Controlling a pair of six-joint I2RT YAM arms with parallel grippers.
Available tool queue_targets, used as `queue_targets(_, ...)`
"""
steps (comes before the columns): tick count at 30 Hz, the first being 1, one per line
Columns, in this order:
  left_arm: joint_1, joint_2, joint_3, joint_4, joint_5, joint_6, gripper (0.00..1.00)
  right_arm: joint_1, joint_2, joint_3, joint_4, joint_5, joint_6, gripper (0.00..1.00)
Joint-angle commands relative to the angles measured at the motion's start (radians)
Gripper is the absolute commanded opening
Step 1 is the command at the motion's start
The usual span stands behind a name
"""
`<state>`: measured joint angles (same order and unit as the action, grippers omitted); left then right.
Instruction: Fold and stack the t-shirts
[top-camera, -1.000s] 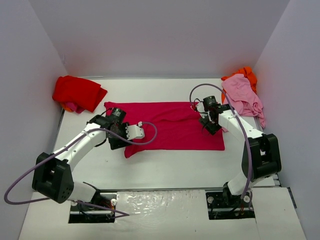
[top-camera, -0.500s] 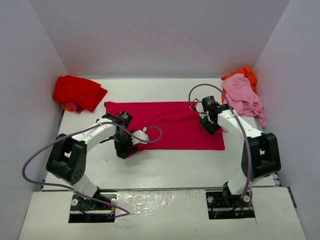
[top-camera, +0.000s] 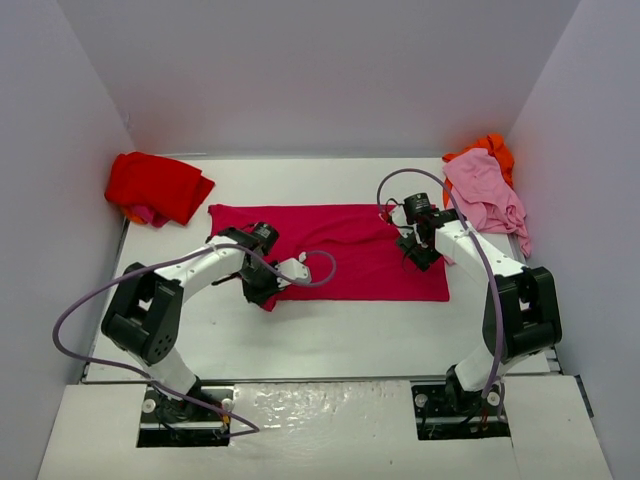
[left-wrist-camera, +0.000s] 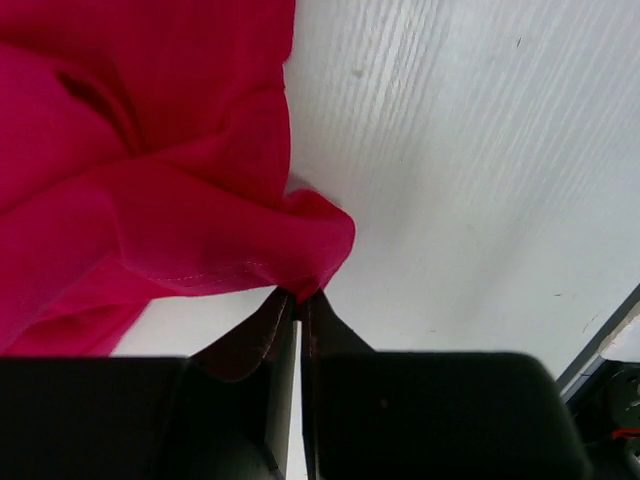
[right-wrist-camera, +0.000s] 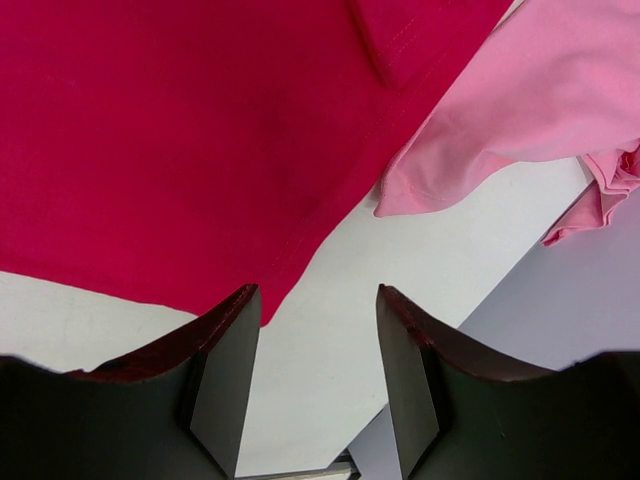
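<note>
- While the crimson shirt (top-camera: 350, 250) lies spread flat across the middle of the table (top-camera: 330, 332), its near-left corner is bunched up into loose folds.
- Left end effector (left-wrist-camera: 298, 300): jaws pressed together, with a pinch of that corner's hem caught at the very tips. Thin bite; little cloth looks held.
- Right end effector (right-wrist-camera: 318, 300): jaws apart, holding nothing, poised over the shirt's right edge close to the hem. An edge of the pink shirt (right-wrist-camera: 500, 110) lies just beside it.
- Pink shirt is heaped at the far-right corner, partly over the orange shirt (top-camera: 492, 147). Red shirt (top-camera: 155, 185) sits folded at the far-left corner.
- Handling, judged: cloth is light and limp with no stiffness. It will drape and drag across the table rather than keep a shape, and it wrinkles wherever it is pulled from one point.
- Where to hold, judged: hems and corners, where the doubled seam gives the pads something to bite. Two corners taken together should carry an edge over evenly; one alone skews the fold.
- Risk, judged: the tip pinch may slip, and a grasp on the right could snag pink cloth too.
</note>
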<state>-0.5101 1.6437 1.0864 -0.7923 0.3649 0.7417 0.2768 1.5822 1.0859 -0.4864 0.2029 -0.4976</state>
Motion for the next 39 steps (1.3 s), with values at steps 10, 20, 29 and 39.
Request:
queue_targets(10,-0.067,0.137,0.546,-0.001,-0.079,-0.100,0.06,0.011,-0.011,0.002,0.010,0.048,0.003,0.48)
queue_targets(20,-0.064,0.160,0.460,0.174,-0.212,-0.106,0.44,0.015,-0.025,-0.015,0.008,0.078,-0.002,0.48)
queue_targets(29,-0.016,0.095,0.340,0.282,-0.345,0.008,0.46,0.027,0.012,0.012,0.008,0.079,-0.005,0.48)
queue_targets(39,0.007,0.181,0.250,0.523,-0.556,0.223,0.44,0.029,0.025,0.008,0.012,0.071,-0.010,0.48)
